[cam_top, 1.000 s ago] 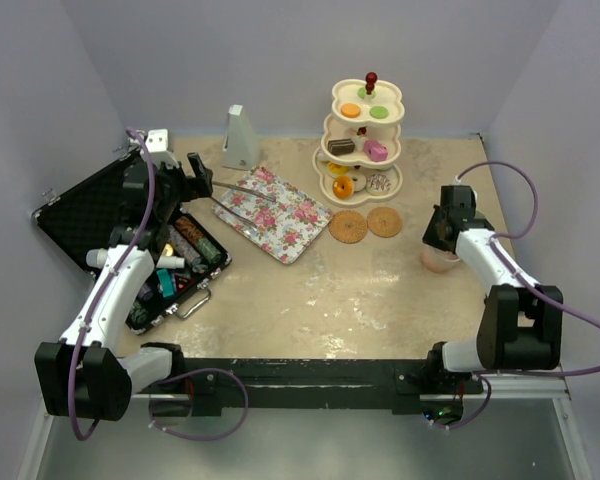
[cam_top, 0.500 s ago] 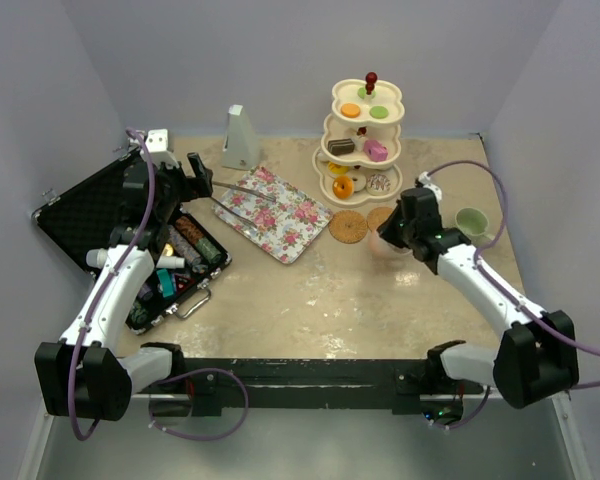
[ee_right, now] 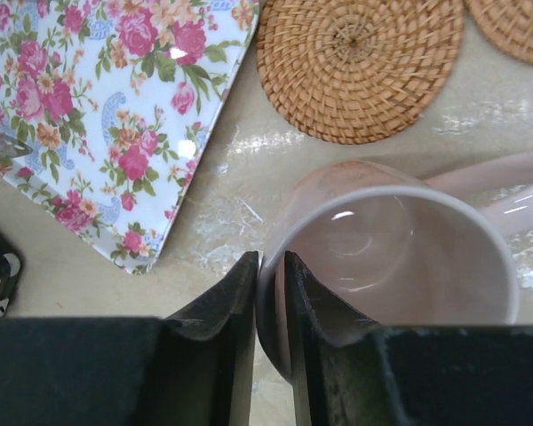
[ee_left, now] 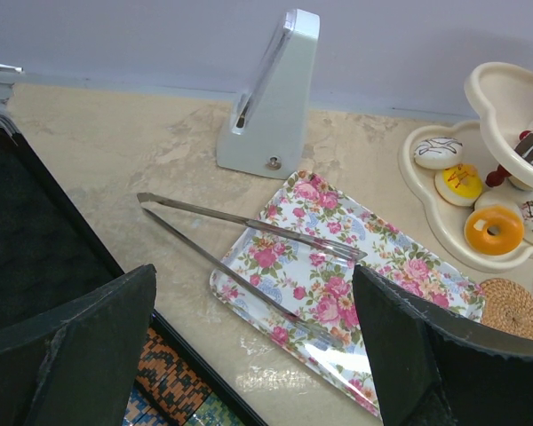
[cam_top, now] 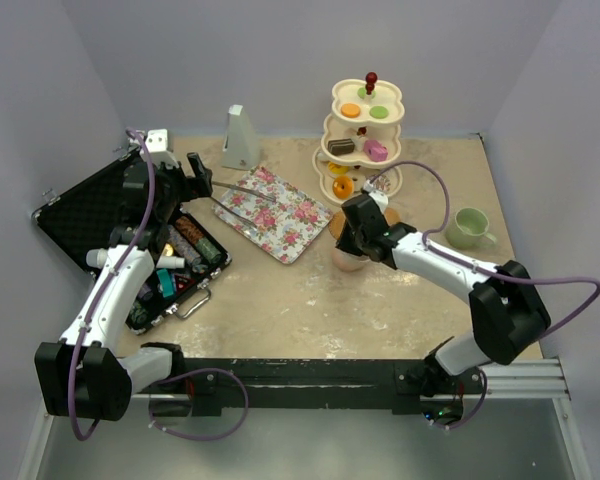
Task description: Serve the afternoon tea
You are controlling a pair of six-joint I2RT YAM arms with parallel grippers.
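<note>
partly, right end effector (ee_right: pixel 268 264) hides pink mug (ee_right: pixel 393 250)

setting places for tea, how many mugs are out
2. The pink mug has its rim in the right tool, beside a coaster; the green mug stands farther right.

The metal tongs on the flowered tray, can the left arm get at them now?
Probably yes. The left gripper is open and empty, the tongs lie just ahead on the flowered tray, and nothing covers them. The right gripper, slightly open around the pink mug's rim, is off to the side.
</note>
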